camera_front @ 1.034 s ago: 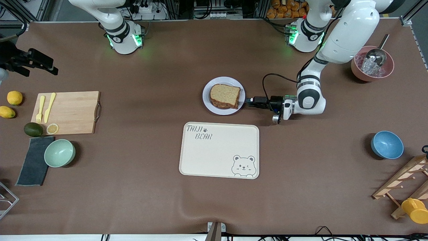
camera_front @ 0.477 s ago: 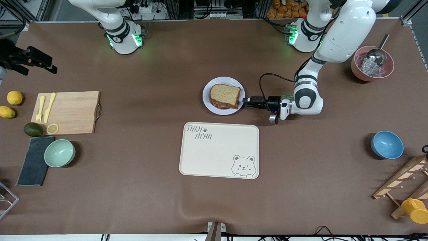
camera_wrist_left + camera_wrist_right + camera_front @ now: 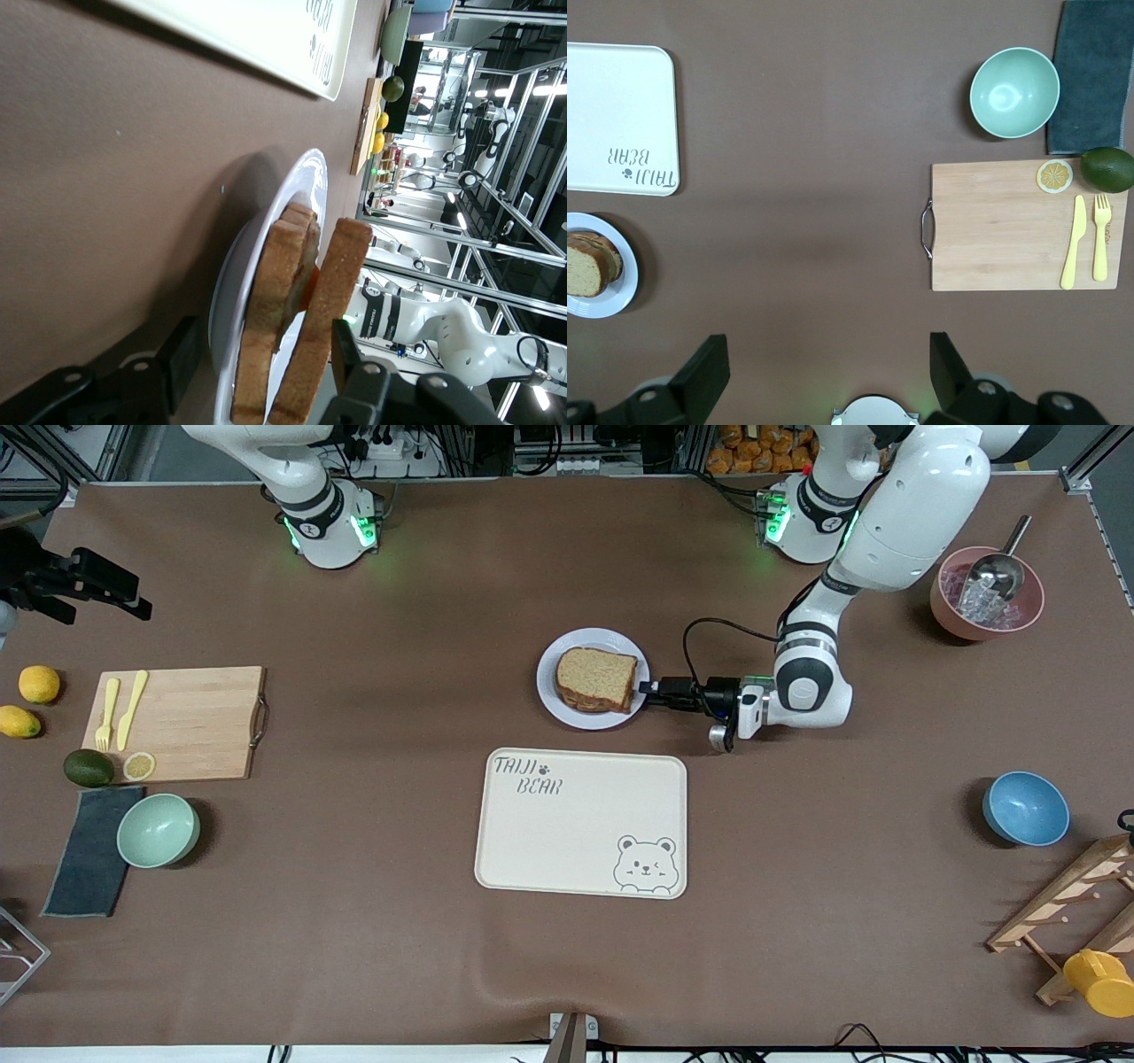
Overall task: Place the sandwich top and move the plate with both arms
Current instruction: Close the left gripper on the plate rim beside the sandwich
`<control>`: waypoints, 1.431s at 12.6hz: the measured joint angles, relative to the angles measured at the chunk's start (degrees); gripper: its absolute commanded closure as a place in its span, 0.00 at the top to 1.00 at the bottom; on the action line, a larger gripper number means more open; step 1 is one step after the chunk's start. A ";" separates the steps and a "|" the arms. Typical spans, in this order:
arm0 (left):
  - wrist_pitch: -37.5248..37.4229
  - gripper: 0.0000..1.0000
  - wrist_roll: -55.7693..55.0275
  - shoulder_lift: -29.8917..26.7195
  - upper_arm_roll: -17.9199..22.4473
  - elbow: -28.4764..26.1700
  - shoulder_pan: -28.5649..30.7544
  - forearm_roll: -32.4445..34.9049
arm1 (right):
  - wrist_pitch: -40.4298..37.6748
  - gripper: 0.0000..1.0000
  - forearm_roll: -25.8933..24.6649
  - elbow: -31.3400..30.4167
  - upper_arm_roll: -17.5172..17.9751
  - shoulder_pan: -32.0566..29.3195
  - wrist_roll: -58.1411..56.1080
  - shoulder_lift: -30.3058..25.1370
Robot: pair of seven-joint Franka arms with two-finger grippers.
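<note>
The pale plate (image 3: 567, 710) stands mid-table with a sandwich on it. The sandwich top (image 3: 596, 673), a brown bread slice, lies tilted on the lower slice. My left gripper (image 3: 644, 688) is low at the plate's rim, on the side toward the left arm's end. In the left wrist view its jaws are open and straddle the plate rim (image 3: 306, 181) and the sandwich top (image 3: 341, 283); one finger is low beside the plate, the other over the top slice. My right gripper (image 3: 824, 372) hangs high and open, holding nothing, at the right arm's end (image 3: 133, 598). It looks down on the table.
A cream bear-printed tray (image 3: 585, 824) lies just nearer the camera than the plate. A cutting board (image 3: 186, 722) with fork and knife, a green bowl (image 3: 158, 830) and a dark cloth (image 3: 89, 855) are toward the right arm's end. A blue bowl (image 3: 1025, 808) and pink bowl (image 3: 986, 607) are toward the left arm's end.
My left gripper has slid in toward the plate, so its fingers now reach over the rim, and its jaws have narrowed. The right arm has barely moved.
</note>
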 measured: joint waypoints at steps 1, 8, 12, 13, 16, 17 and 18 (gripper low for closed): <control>0.10 0.54 0.00 0.01 0.00 -0.01 -0.39 0.00 | 0.00 1.00 0.00 0.00 0.00 0.00 0.00 0.00; 0.81 0.18 0.07 0.40 0.01 0.02 -1.01 0.00 | -0.01 1.00 0.00 0.19 0.04 0.00 0.00 -0.02; 1.13 0.06 0.12 0.46 0.07 0.10 -1.01 0.00 | -0.01 1.00 0.00 0.21 0.04 0.00 0.00 -0.02; 1.13 0.05 0.25 0.53 0.06 0.16 -1.01 0.00 | -0.01 1.00 0.00 0.21 0.04 0.00 0.00 -0.02; 1.12 0.00 0.66 0.57 0.06 0.19 -1.01 0.00 | -0.01 1.00 0.00 0.21 0.04 0.00 0.00 -0.02; 1.10 0.00 1.43 0.60 0.06 0.19 -1.01 0.00 | -0.01 1.00 0.00 0.21 0.04 0.00 0.00 -0.03; 1.07 0.00 2.19 0.63 0.06 0.18 -1.00 0.00 | -0.02 1.00 0.00 0.23 0.04 0.00 0.00 -0.02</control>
